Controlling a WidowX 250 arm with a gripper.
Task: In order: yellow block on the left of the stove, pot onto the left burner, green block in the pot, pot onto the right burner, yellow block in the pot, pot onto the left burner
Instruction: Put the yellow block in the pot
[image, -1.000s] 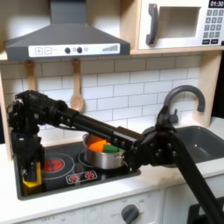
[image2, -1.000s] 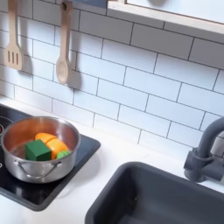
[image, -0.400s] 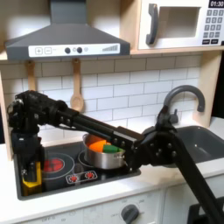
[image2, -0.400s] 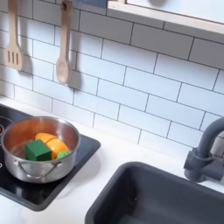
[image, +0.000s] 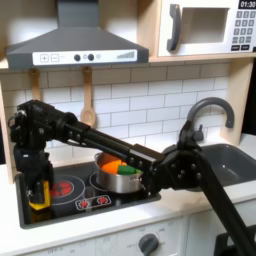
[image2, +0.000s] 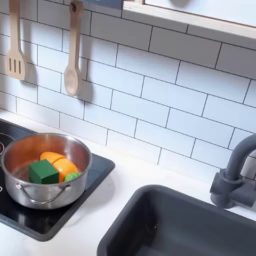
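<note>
Glossy black stove (image: 70, 199) is below the gripper (image: 38, 199), jaws clamped on the small yellow block (image: 38, 203).

Pot (image2: 42, 172) = shiny polished steel w/ bright reflections on rim; stove (image2: 85, 190) = glossy black, smooth like glass. Green block (image2: 42, 172) & orange piece (image2: 58, 162) inside look matt, smooth plastic or painted wood (can't tell which); yellow block (image: 37, 199) at the gripper (image: 38, 196) same flat finish, arm itself matt black. Wall tiles (image2: 150, 100) = glossy white; hanging spoon (image2: 72, 62) & spatula (image2: 16, 52) = pale bare wood; faucet (image2: 232, 180) dull grey metal-look; sink basin (image2: 190, 225) dark grey, matt.
</note>
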